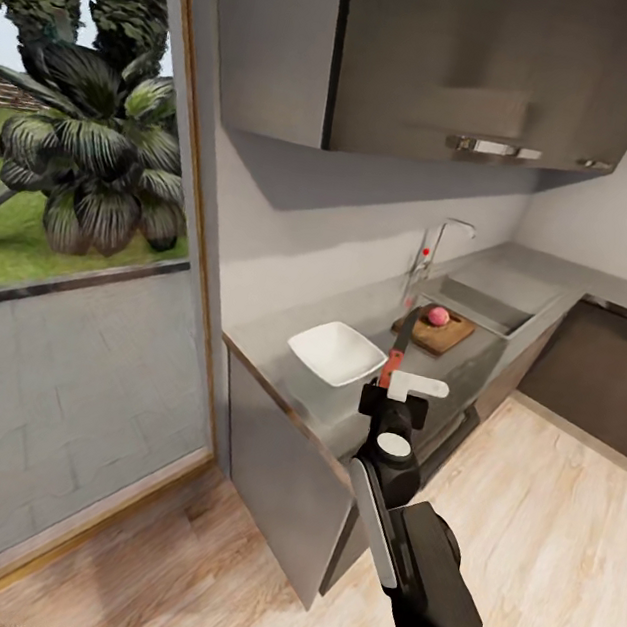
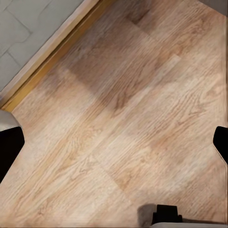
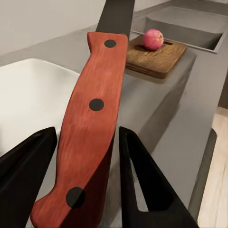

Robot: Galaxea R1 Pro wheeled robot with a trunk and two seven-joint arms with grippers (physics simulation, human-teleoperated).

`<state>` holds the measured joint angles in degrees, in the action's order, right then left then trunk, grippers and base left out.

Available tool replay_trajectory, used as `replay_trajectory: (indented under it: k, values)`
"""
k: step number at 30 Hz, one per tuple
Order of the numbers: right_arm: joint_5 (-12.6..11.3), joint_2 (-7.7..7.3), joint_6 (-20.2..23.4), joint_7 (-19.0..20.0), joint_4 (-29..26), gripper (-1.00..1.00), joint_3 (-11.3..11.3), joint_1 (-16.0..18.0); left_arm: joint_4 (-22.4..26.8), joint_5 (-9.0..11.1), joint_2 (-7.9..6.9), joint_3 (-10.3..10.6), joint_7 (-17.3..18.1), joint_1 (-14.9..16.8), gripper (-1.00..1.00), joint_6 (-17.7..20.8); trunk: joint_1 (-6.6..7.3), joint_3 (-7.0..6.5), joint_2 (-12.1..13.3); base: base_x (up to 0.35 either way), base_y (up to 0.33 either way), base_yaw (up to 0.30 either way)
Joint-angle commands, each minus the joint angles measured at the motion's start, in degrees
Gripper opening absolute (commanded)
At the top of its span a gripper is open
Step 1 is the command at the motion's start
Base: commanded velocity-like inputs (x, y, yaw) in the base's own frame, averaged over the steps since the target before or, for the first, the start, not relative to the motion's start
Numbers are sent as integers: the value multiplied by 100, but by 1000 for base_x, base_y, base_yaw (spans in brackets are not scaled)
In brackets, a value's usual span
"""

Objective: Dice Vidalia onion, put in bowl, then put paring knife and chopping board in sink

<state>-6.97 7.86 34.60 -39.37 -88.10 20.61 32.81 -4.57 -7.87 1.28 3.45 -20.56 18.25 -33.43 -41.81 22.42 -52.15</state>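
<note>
Head view: the right end effector (image 1: 393, 387) hangs over the front edge of the table (image 1: 280, 334), pinching the knife (image 1: 395, 352) by its red handle, the dark blade pointing on toward the board (image 1: 434, 331). The onion (image 1: 439, 316), whole and pinkish, sits on the board, which lies at the near edge of the sink (image 1: 487, 306), below the tap (image 1: 444, 243). The bowl (image 1: 335, 354) stands near the table's front corner, just beside the held knife and apart from the board.

Left wrist view: wooden floor (image 2: 123, 118) with a brass-coloured threshold strip (image 2: 52, 57) at one side. The dark fingertips (image 2: 9, 147) of the left end effector (image 2: 114, 142) sit at opposite edges of the picture, so it is spread wide and holds nothing.

Right wrist view: the two black fingers (image 3: 142, 175) are pressed on the knife handle (image 3: 90, 133), with the bowl (image 3: 28, 104) close on one side and the board (image 3: 156, 57) with the onion (image 3: 153, 39) further on, next to the sink (image 3: 190, 31).

Judgement: the onion is out of the sink and the knife is in hand, so dicing is the step at hand and has not begun. The next move calls for carrying the blade over the board, clear of the bowl, and bringing it down on the onion.
</note>
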Motion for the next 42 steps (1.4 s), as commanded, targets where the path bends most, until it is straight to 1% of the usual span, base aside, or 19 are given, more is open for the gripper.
replay_trajectory:
  k: [1, 42]
  values:
    - [-59, -4, 12, -61, -6, -100, 12, 6, -26, -45, 3, 33, -61, 11, 100, -23, -1, -1, -5, 0, -314, 152]
    - [-59, -4, 12, -62, -6, -100, 22, 6, -26, -39, 3, 29, -71, 11, 100, 12, -1, -318, -5, 0, -329, 125]
